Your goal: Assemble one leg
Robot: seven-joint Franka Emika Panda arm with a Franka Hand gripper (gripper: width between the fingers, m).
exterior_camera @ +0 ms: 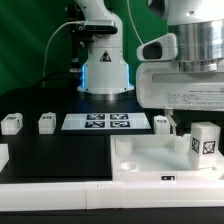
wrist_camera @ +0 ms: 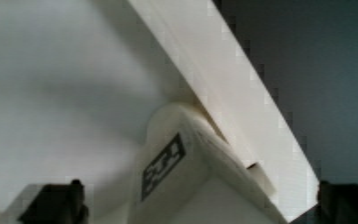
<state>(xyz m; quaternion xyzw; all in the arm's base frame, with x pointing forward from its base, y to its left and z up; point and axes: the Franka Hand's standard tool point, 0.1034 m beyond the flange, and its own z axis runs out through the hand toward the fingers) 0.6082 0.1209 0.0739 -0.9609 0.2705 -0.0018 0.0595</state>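
While the wide white plastic tray-like piece with round sockets [exterior_camera: 150,160] lies nearest the camera in the exterior view, we see one small white rectangular plastic leg with a black-and-white square tag [exterior_camera: 204,142] standing upright at that piece's corner on the exterior view's right. The wrist view shows a tagged white block [wrist_camera: 172,160] close under the camera, against a white edge that runs diagonally across the picture. Our two-finger gripper [wrist_camera: 194,203] shows there only as two dark fingertips [wrist_camera: 55,203] set wide apart at either side, with nothing pinched between them; in the exterior view the arm's bulky white and grey head [exterior_camera: 185,80] hangs above the tray, its fingers partly in sight below it.

Farther back on the black table [exterior_camera: 40,145] we find three more small white tagged blocks [exterior_camera: 11,123], [exterior_camera: 46,122] and [exterior_camera: 164,122], spread in a row. Between the last two lies the flat white marker board [exterior_camera: 105,122]. Behind it stands the white robot base with a blue glow [exterior_camera: 104,70].
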